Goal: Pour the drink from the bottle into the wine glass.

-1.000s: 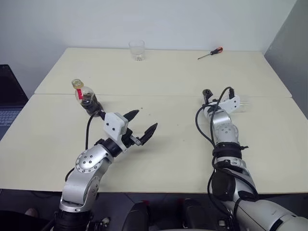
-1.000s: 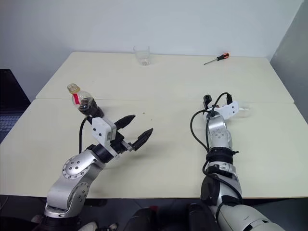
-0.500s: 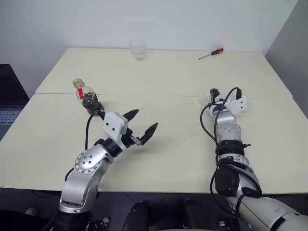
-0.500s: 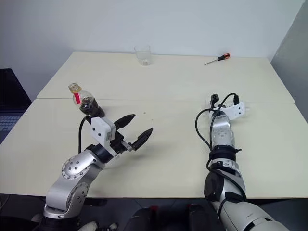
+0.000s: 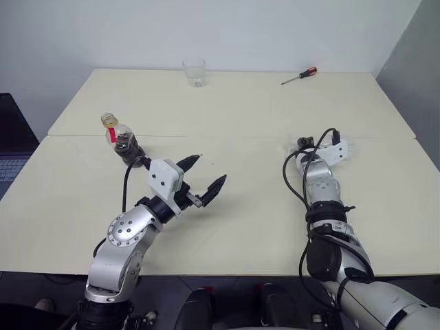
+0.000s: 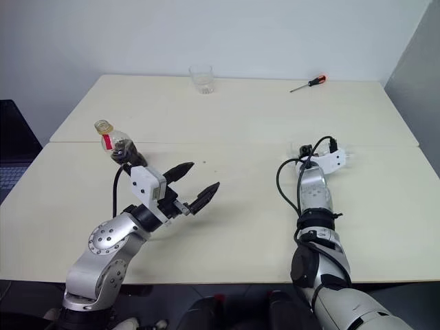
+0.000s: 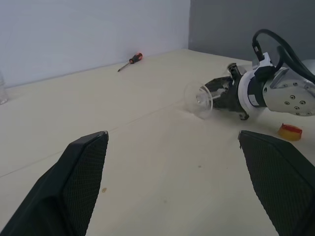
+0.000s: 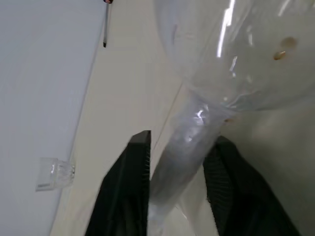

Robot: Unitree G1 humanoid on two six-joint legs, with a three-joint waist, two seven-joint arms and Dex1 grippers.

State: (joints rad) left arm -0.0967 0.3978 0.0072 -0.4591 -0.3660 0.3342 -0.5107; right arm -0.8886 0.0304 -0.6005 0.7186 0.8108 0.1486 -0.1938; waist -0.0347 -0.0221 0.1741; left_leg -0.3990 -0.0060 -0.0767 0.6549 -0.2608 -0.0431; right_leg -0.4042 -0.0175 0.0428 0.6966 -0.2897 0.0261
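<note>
Bottle (image 5: 122,139) half-full of dark drink (image 5: 128,148)

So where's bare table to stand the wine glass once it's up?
Bare table runs between the open left gripper and the right gripper; also between tumbler and screwdriver. Crowded near the bottle and, beside the right arm, the yellow cap.

Clear glossy wine glass (image 8: 231,54), matt table (image 5: 240,110)
</note>
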